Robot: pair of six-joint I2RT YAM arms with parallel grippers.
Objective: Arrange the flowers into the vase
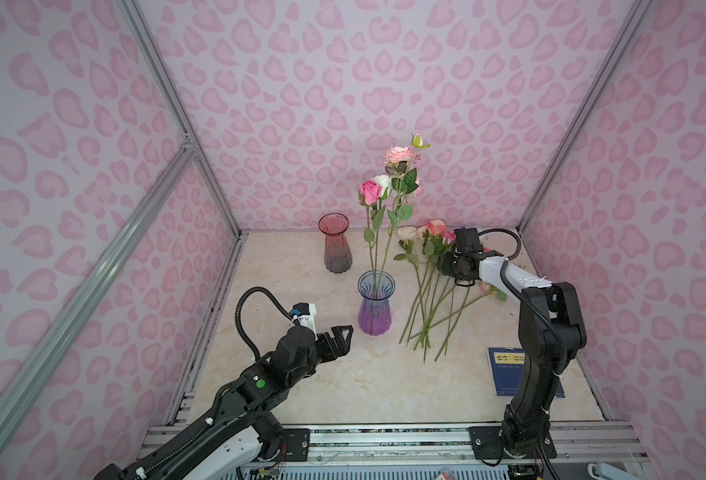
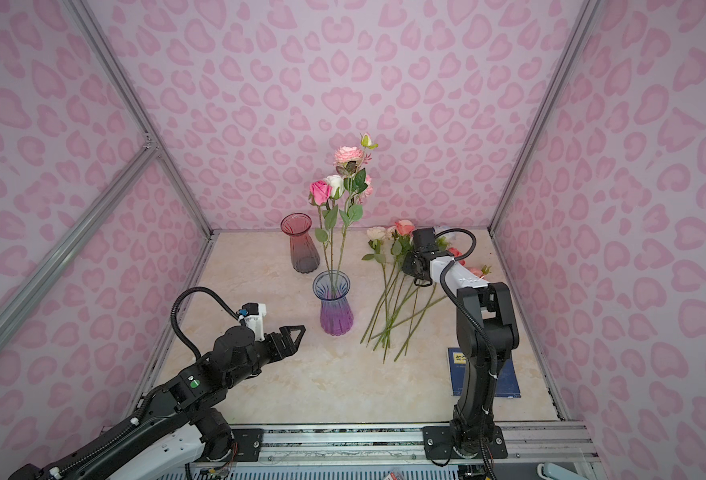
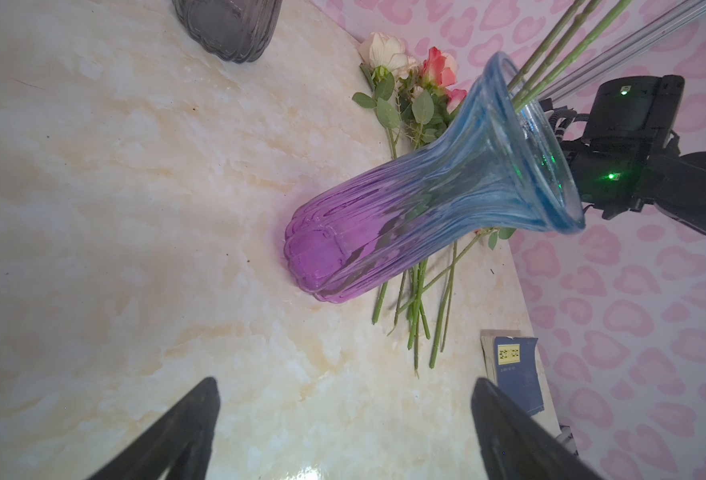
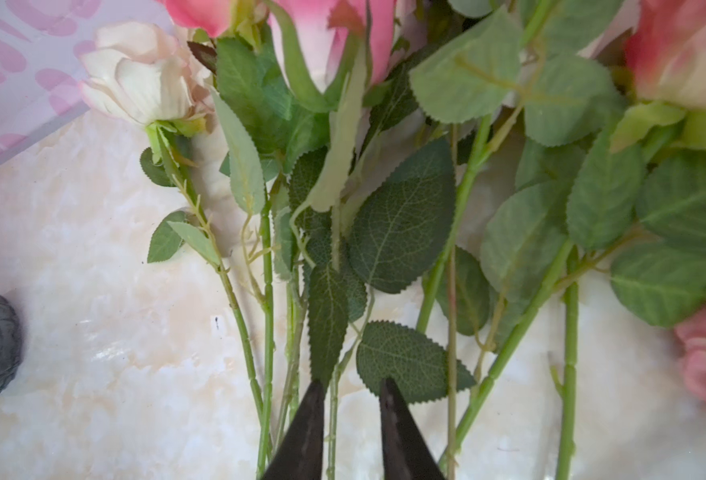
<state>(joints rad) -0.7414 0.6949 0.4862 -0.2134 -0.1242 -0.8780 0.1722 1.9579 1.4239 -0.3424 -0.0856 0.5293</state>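
A blue-to-purple glass vase (image 1: 375, 305) (image 2: 335, 305) (image 3: 426, 216) stands mid-table holding three upright flowers (image 1: 384, 187) with pink and white heads. Several more flowers (image 1: 426, 299) (image 4: 401, 216) lie in a bundle on the table to its right, heads toward the back wall. My right gripper (image 1: 446, 268) (image 4: 353, 382) is down over that bundle just below the leaves. Its jaws stand slightly apart with one thin green stem (image 4: 333, 415) between them, beside one finger, not pinched. My left gripper (image 1: 343, 336) (image 3: 345, 380) hovers open and empty, left of the vase.
A red-to-grey vase (image 1: 334, 245) (image 3: 230, 29) stands empty near the back wall, left of the blue one. A blue book (image 1: 505, 370) (image 3: 517, 374) lies at the front right by my right arm's base. Patterned pink walls close in on three sides.
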